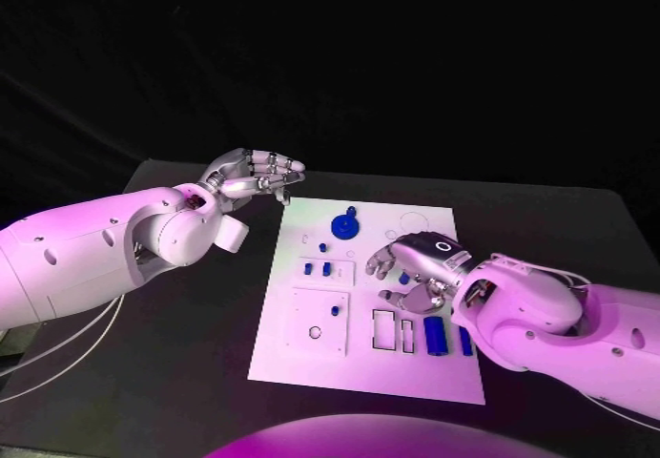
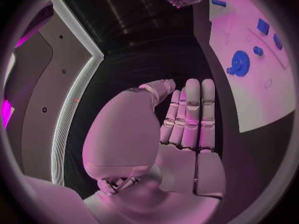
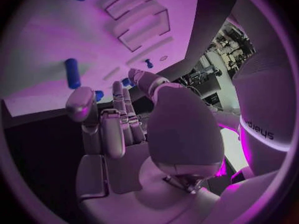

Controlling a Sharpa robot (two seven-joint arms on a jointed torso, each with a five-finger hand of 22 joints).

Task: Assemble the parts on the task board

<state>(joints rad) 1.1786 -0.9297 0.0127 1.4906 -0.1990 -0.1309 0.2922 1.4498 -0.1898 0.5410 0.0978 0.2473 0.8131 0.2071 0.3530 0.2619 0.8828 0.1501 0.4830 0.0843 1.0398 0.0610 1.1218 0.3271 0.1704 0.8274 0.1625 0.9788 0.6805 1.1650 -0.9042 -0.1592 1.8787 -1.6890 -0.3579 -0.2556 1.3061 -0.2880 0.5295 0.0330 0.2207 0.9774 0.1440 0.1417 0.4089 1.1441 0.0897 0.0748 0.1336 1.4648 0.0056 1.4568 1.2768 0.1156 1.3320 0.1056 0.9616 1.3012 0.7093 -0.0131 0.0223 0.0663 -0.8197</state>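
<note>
I see my left hand [image 1: 255, 175] off the task board's [image 1: 310, 363] far left corner, its jointed metal fingers curled, holding nothing. The flat white board lies mid-bench; a toothed blue gear [image 1: 345, 226] sits on it. My right hand [image 1: 417, 270] hovers above the board, fingers apart, empty.

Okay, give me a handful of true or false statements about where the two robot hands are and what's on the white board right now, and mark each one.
1. The left robot hand is beyond the far left corner of the task board, over the black table. True.
2. The left robot hand holds the blue gear. False: it holds nothing, and the blue gear lies on the board.
3. The right robot hand is above the task board. True.
4. The task board has no blue parts on it. False: several are there, among them a blue cylinder near the right arm.
5. The two robot hands touch each other. False: they are well apart.
</note>
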